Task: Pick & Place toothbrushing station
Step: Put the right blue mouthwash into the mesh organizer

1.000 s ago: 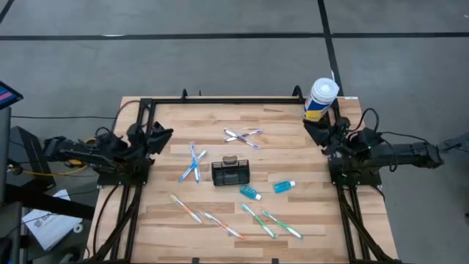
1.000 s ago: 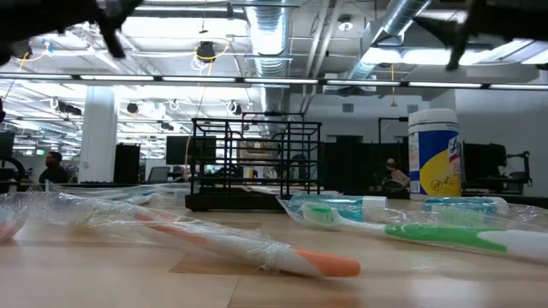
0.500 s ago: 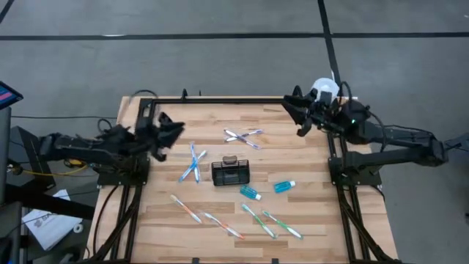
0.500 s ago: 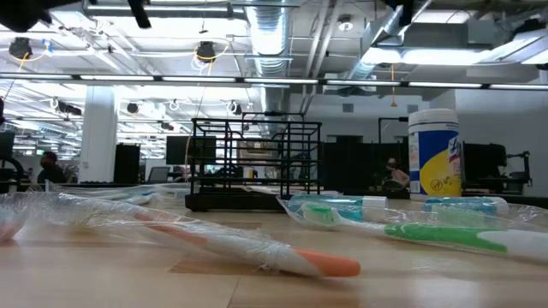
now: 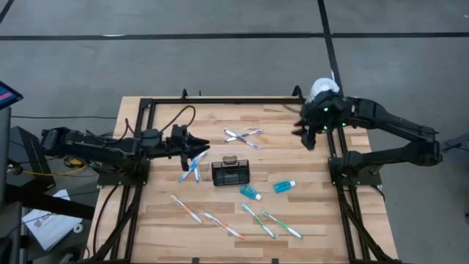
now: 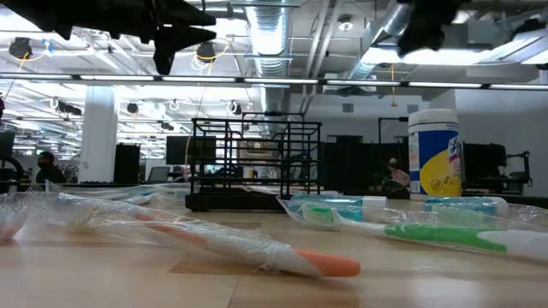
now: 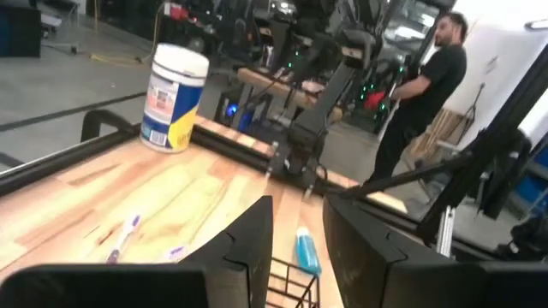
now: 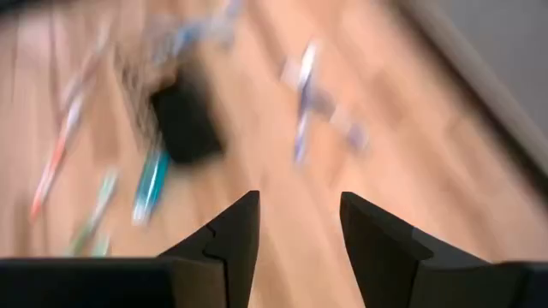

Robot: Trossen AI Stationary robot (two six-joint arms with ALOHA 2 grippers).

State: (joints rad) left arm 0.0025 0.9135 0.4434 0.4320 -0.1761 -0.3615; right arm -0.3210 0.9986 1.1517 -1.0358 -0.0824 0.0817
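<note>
The toothbrushing station, a small black wire-mesh basket [image 5: 230, 171], stands on its base at the middle of the wooden table, and the low view [image 6: 255, 162] shows it upright. My left gripper [image 5: 204, 144] hangs level just left of and a little beyond the basket, above the blue toothbrushes [image 5: 192, 165]. Its fingers are open [image 7: 298, 248] with nothing between them. My right gripper [image 5: 304, 136] is held high near the far right corner. It slants down toward the table and is open [image 8: 300, 231] and empty. The basket [image 8: 184, 120] shows blurred ahead of it.
Wrapped toothbrushes lie about the basket: purple ones [image 5: 243, 137] beyond it, orange [image 5: 187, 209] and green ones [image 5: 282, 225] on the near side. Two small blue tubes [image 5: 250, 193] lie to its right. A white-and-yellow wipes tub [image 5: 322, 92] stands at the far right corner. A person [image 7: 424, 81] stands beyond the table.
My left gripper has reached out from the table's left edge toward the basket and levelled off. My right gripper has come down a little near the far right corner and tipped down to face the table. Nothing on the table has moved.
</note>
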